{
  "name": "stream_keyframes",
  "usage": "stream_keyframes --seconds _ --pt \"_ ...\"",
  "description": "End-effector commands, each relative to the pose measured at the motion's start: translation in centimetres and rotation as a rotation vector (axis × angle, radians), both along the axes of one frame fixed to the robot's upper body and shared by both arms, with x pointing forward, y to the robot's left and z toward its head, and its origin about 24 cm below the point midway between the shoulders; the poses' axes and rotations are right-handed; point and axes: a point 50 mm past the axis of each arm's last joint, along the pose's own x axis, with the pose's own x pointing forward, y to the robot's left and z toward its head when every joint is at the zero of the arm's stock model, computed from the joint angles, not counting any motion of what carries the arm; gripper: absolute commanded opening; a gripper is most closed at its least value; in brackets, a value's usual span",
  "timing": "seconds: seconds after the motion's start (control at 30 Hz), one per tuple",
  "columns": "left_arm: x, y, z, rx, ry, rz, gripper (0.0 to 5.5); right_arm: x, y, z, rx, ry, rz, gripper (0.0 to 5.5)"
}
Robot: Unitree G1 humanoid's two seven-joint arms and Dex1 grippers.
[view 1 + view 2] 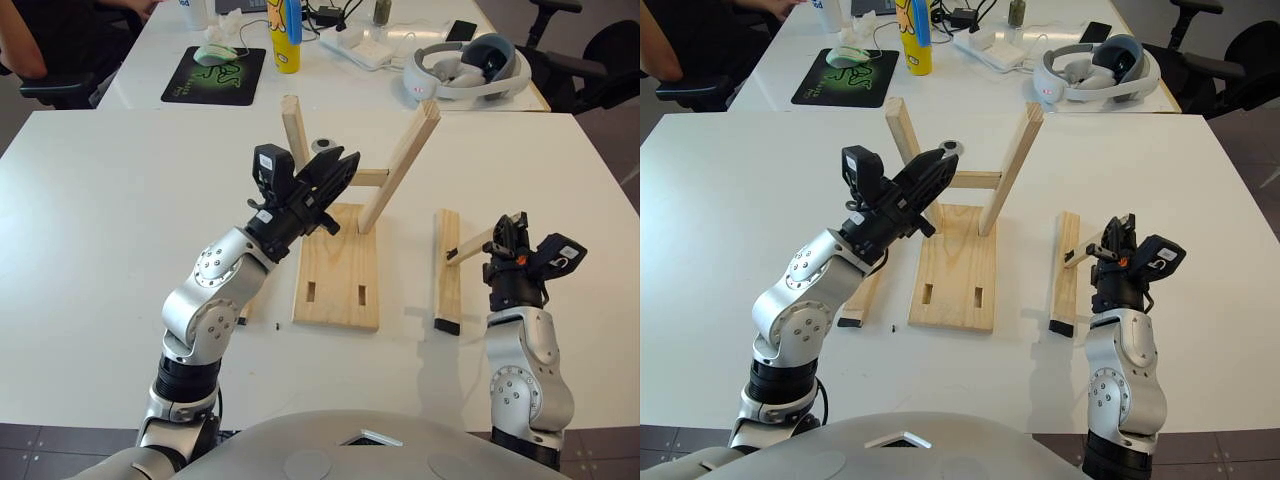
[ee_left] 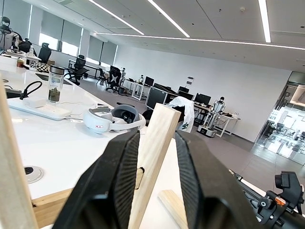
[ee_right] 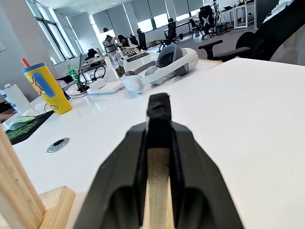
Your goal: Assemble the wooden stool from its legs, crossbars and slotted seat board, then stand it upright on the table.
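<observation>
Seat board flat at mid-desk, upright legs at its far end near the desk's far edge; a loose leg on each side. Left claw hangs wide open over the board, pointing at the right-hand leg, apart from it. Right claw clamps a crossbar joined to a loose leg lying flat.

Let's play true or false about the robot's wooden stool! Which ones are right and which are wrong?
1. The seat board lies flat on the table. True.
2. All four legs stand in the board. False: only two legs stand in it.
3. The right gripper is empty. False: it is shut on a wooden piece.
4. A yellow cup stands on the far table. True.
</observation>
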Motion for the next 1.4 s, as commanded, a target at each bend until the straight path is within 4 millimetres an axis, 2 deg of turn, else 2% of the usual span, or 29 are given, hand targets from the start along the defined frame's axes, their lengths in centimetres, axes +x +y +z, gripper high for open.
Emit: stream_keyframes --seconds 0.03,0.33,0.47,0.67,0.87,1.17,1.4 --pt "-0.1 -0.4 0.3 0.005 -0.008 -0.023 1.35 0.1 0.6 -0.5 -0.049 0.024 0.037 0.43" --pt "0.0 -0.4 0.7 0.031 -0.021 -0.051 1.35 -1.1 2.4 -2.3 -0.178 0.097 0.079 0.43" --pt "0.0 -0.5 0.8 0.032 -0.022 -0.055 1.35 -1.6 2.9 -3.9 -0.276 0.142 0.127 0.43" --pt "0.0 -0.6 0.9 0.04 -0.02 -0.078 1.35 -2.4 3.3 -5.1 -0.293 0.129 0.135 0.43" --pt "-0.1 -0.7 0.8 0.05 -0.013 -0.095 1.35 -3.6 2.7 -7.1 -0.262 0.161 0.115 0.43" --pt "-0.2 -0.6 0.7 0.046 -0.007 -0.076 1.35 -3.0 2.6 -7.0 -0.254 0.161 0.143 0.43" --pt "-0.2 -0.7 0.6 0.044 -0.011 -0.063 1.35 -2.3 2.5 -6.2 -0.283 0.12 0.168 0.43"
